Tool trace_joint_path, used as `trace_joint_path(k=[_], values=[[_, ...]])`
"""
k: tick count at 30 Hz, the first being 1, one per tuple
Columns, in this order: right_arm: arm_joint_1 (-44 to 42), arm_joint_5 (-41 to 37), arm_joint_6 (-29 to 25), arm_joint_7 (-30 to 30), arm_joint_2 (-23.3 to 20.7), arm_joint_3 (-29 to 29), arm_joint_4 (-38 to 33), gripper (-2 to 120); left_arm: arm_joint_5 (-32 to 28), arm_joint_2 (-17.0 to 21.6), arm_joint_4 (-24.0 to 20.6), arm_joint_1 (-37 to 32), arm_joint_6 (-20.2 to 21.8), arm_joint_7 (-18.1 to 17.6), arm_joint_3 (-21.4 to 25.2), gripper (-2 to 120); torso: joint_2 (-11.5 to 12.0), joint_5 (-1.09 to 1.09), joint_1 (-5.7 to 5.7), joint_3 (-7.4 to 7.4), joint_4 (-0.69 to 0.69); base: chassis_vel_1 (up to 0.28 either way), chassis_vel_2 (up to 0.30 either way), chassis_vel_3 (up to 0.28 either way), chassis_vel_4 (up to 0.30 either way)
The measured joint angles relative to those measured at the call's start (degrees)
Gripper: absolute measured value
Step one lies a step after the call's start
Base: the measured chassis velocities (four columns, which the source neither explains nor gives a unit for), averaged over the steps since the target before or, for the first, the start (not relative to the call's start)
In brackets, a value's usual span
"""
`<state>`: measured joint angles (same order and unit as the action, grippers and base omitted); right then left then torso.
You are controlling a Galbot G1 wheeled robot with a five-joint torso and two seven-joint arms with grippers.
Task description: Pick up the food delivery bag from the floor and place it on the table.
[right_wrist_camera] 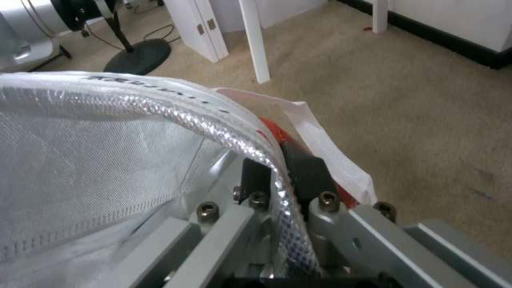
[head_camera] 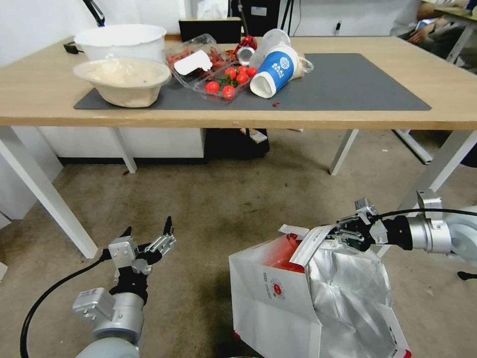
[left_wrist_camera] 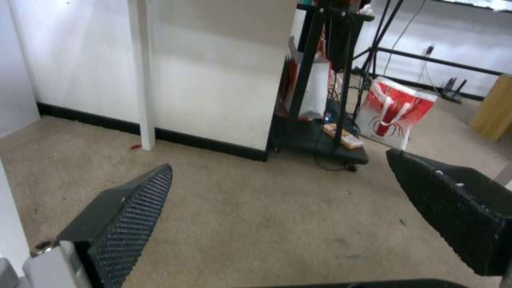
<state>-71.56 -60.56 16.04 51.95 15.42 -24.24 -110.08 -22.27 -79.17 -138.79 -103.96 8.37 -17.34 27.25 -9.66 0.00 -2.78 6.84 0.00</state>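
- The food delivery bag [head_camera: 308,298] stands on the floor [head_camera: 213,209], short of the table [head_camera: 39,99], its strap handle [head_camera: 310,243] pinched between the right gripper [head_camera: 343,233]'s closed jaws.
- In the right wrist view the strap [right_wrist_camera: 256,144] runs straight through those jaws — a thin hold, so I'd lift slowly and vertically to spare the paper.
- Left gripper [head_camera: 149,236] hovers alongside, jaws wide apart over bare carpet.
- Cup [head_camera: 276,72] and bowls [head_camera: 124,79] crowd the tabletop; aim for open mat [head_camera: 357,84].

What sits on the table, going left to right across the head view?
Beige bowl and white tub behind it → open clear box of tomatoes → tipped blue-and-white paper cup → bare grey mat.
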Motion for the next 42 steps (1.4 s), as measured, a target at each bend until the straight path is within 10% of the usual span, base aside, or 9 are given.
trace_joint_path(k=[42], values=[[-0.5, 0.1, -0.2, 0.6, -0.1, -0.5, -1.2, 0, 0.4, -0.5, -0.7, -0.3, -0.1, 0.1, -0.1, 100, -9.1, 0.00, -2.35, 6.85, 0.00, 0.000, 0.000, 0.000, 0.000]])
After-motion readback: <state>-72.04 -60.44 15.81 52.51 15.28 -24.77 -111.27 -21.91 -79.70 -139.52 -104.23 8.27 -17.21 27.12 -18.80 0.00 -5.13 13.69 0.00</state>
